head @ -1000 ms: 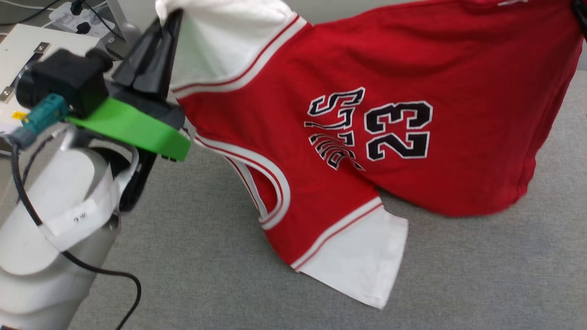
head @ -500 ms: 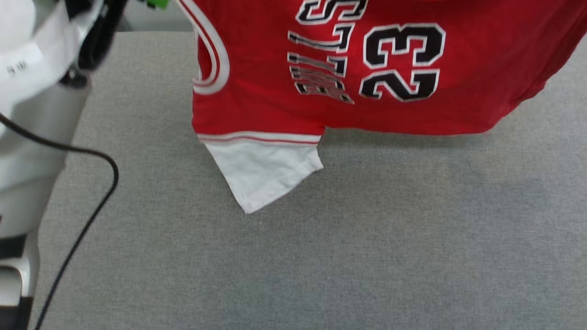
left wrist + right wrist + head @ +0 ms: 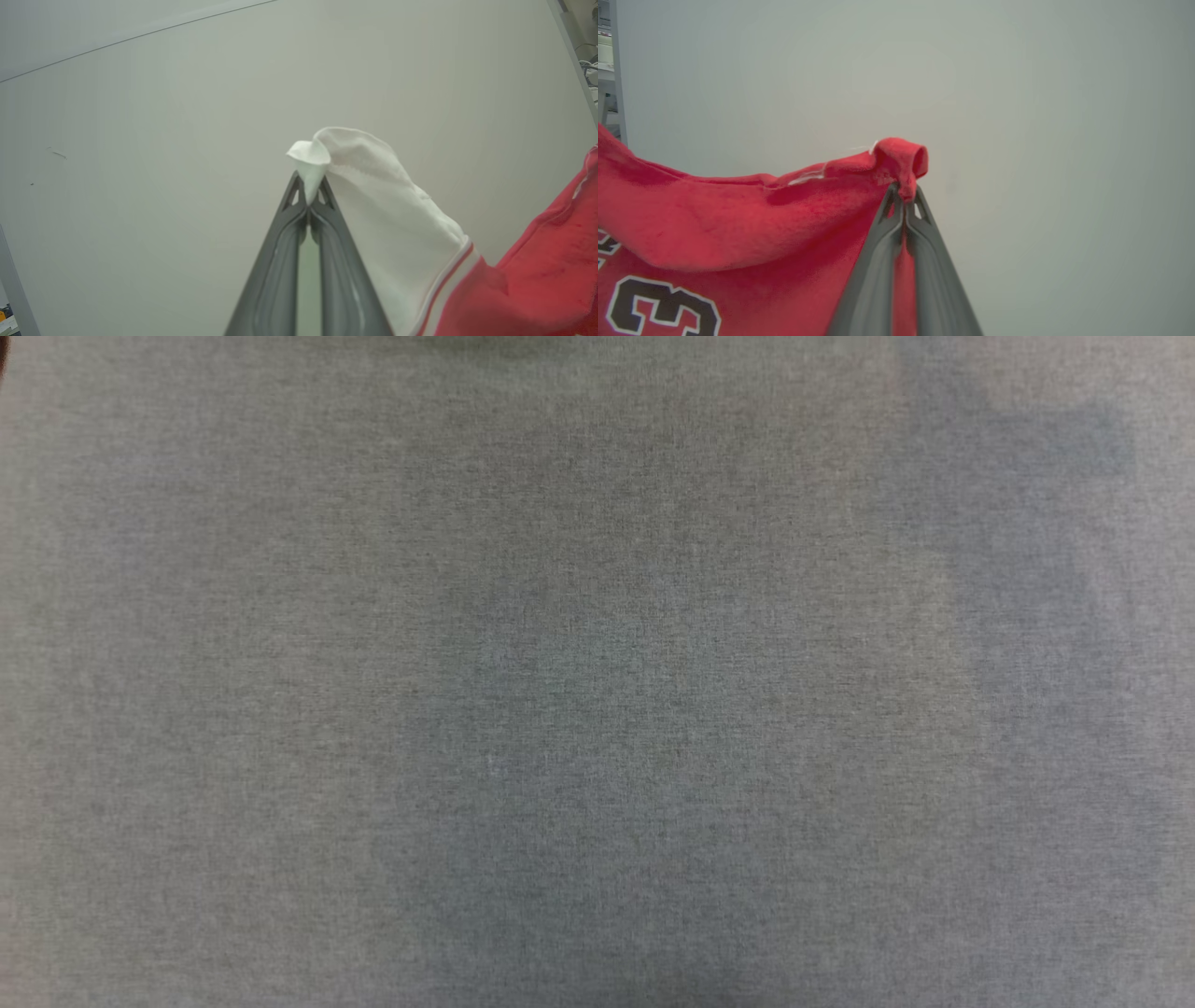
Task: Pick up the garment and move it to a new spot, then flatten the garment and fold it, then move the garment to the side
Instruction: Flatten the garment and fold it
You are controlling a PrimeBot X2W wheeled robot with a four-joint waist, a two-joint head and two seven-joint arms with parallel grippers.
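On my left wrist feed, the left gripper point(image 3: 308, 193) is pinched tight on the garment point(image 3: 383, 210) at the tip of its white sleeve, and the red body trails off to the lower right of frame. On the right wrist feed, the right gripper point(image 3: 905, 196) is clamped on a rolled red edge at frame centre, with the shirt draping to the lower left. My head feed shows a grey fabric surface point(image 3: 597, 672).

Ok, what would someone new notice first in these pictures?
The red shirt with black number lettering stands out at the left of the right wrist view, a bunched red edge pinched in the shut right fingers. In the left wrist view, the left fingers clamp the tip of its white sleeve. The head view looks down on a plain grey cloth surface.
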